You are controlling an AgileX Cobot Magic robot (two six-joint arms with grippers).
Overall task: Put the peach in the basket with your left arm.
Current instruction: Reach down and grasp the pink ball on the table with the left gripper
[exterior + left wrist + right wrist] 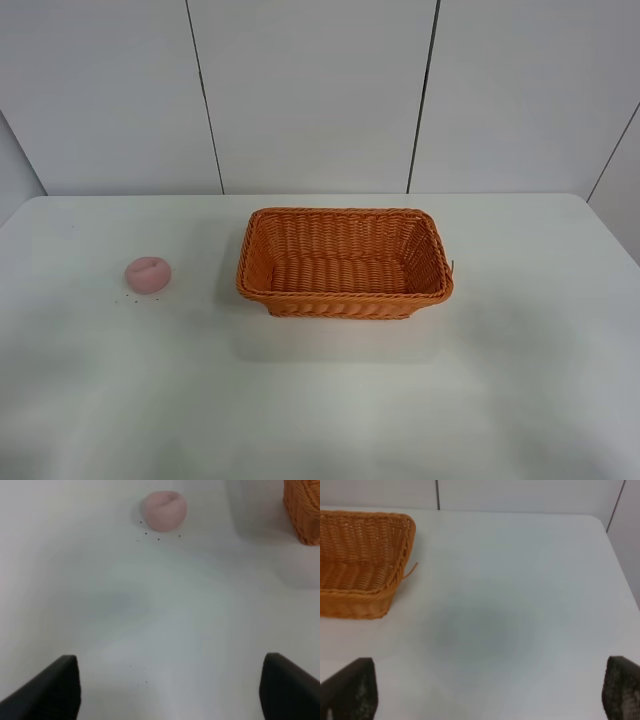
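Note:
The pale-pink peach [148, 274] lies on the white table [320, 400], left of the orange wicker basket [345, 262], which stands empty at the middle. In the left wrist view the peach [164, 511] lies well ahead of my left gripper [170, 690], which is open and empty, with its black fingertips [50, 690] wide apart; a basket corner [303, 510] shows at the edge. My right gripper [485, 695] is open and empty over bare table, with the basket [360, 565] ahead to one side. Neither arm shows in the exterior high view.
A few tiny dark specks [159, 538] lie on the table beside the peach. A loose wicker strand [411, 570] sticks out from the basket's corner. A white panelled wall [320, 90] stands behind the table's far edge.

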